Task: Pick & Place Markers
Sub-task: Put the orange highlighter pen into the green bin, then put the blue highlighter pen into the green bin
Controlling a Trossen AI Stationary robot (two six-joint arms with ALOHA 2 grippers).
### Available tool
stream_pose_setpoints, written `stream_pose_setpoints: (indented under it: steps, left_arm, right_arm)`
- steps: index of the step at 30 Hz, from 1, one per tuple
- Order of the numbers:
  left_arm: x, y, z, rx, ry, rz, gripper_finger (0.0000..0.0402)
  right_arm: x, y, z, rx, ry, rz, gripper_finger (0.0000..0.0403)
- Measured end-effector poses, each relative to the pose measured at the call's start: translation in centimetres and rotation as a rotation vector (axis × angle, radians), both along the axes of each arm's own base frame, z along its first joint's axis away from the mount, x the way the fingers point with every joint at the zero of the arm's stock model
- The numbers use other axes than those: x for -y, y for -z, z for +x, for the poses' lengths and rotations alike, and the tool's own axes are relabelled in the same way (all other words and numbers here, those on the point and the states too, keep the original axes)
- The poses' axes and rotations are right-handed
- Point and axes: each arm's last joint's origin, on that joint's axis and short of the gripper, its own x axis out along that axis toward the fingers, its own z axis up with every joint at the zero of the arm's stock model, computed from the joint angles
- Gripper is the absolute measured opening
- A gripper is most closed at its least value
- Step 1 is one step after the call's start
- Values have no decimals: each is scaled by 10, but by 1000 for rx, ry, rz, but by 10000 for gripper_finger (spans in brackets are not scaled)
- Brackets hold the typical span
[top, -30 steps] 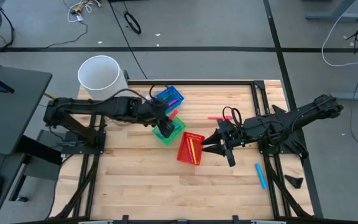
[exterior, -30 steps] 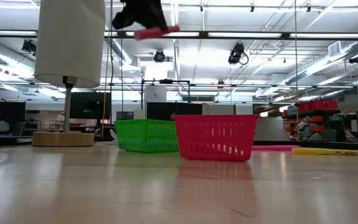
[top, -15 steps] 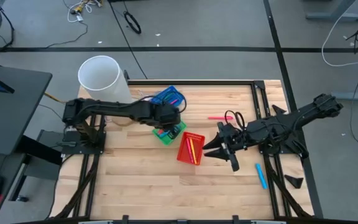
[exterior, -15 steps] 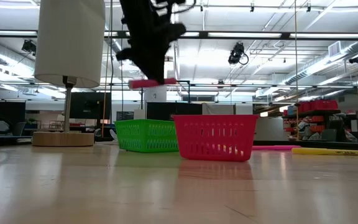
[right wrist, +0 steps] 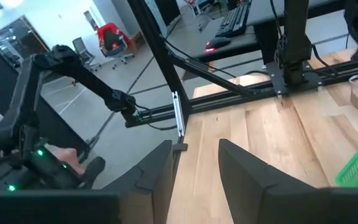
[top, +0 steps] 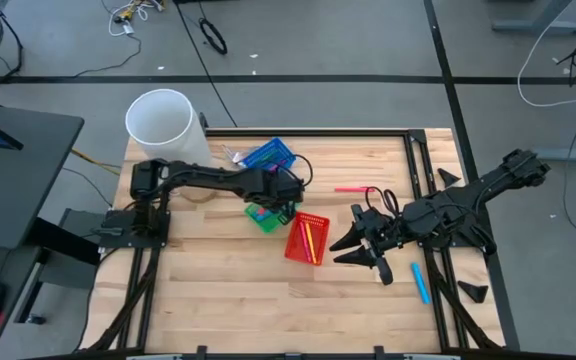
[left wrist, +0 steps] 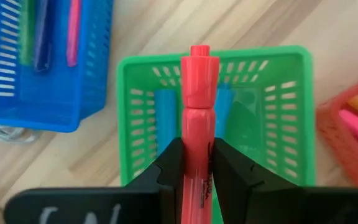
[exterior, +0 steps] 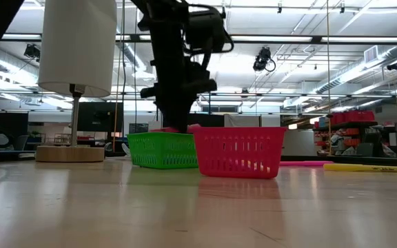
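so this is the drop-off step: the left hand is clamped on a short red-pink stick marker, holding it lengthwise right above the small green mesh basket, which already has a couple of blue markers lying in it. from the low view the left hand sits just at the basket's rim, so i'd say the next move is simply to let the fingers go so the marker falls in flat, maybe after dipping a touch lower so it doesn't bounce out. the right hand hovers empty with its fingers apart over the wooden surface, beside the red mesh basket, with a loose blue marker and a pink marker near it to grab next.
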Motion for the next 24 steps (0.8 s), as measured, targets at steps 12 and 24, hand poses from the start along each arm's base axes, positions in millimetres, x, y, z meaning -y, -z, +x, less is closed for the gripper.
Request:
stream_pose_setpoints:
  steps: [12,24]
  left_arm:
    - [1,11,3,-29,8,-34,113]
    - [1,11,3,-27,8,-38,171]
  right_arm:
    - [0,0,0,-5,1,-2,132]
    - [0,0,0,-3,4,-2,132]
